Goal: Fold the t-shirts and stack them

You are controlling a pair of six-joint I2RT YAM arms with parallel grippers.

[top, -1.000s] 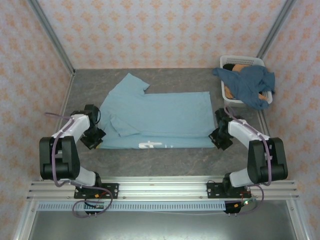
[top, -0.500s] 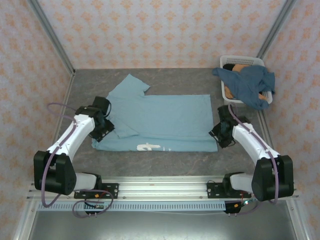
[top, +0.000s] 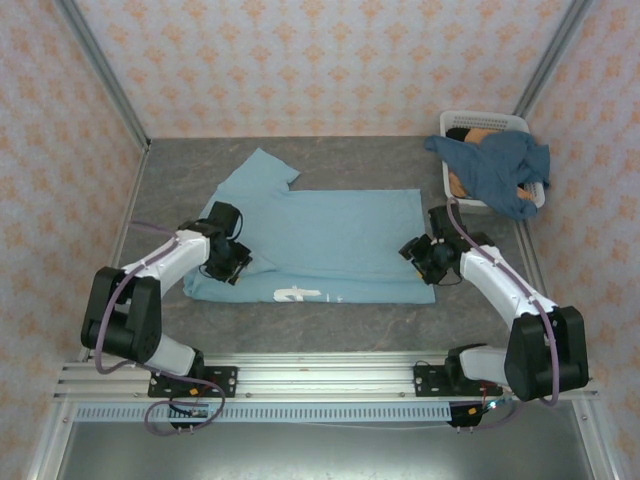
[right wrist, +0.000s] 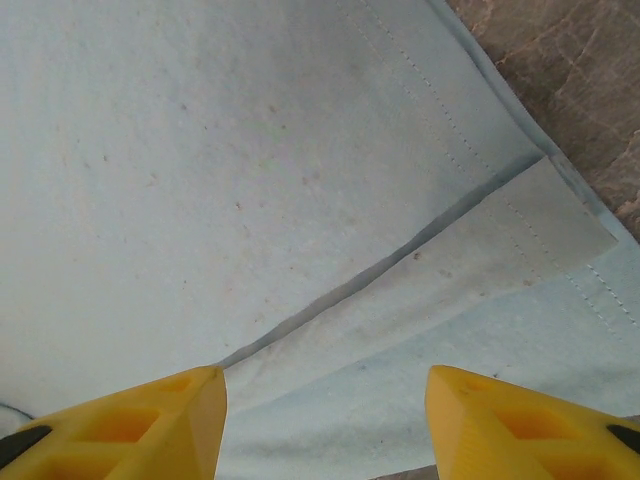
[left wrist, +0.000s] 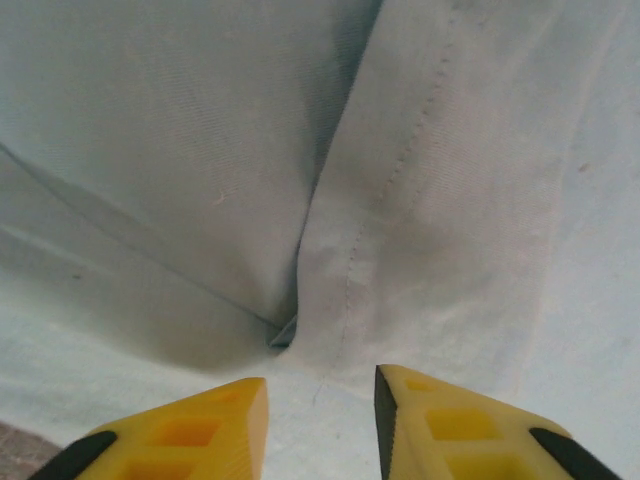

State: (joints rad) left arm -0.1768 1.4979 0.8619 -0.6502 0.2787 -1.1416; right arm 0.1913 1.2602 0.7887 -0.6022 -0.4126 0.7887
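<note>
Lying flat at the middle of the table, the sky-blue tee has its layers doubled along the near edge, with white lettering showing there and one sleeve pointing to the far side. The left gripper hangs over the tee's left part, above a stitched fold; its fingers stand slightly apart with nothing between them. The right gripper hangs over the tee's right hem, where a corner lies folded over; its fingers stand wide apart, empty. A darker tee drapes over the basket at the far right corner.
</note>
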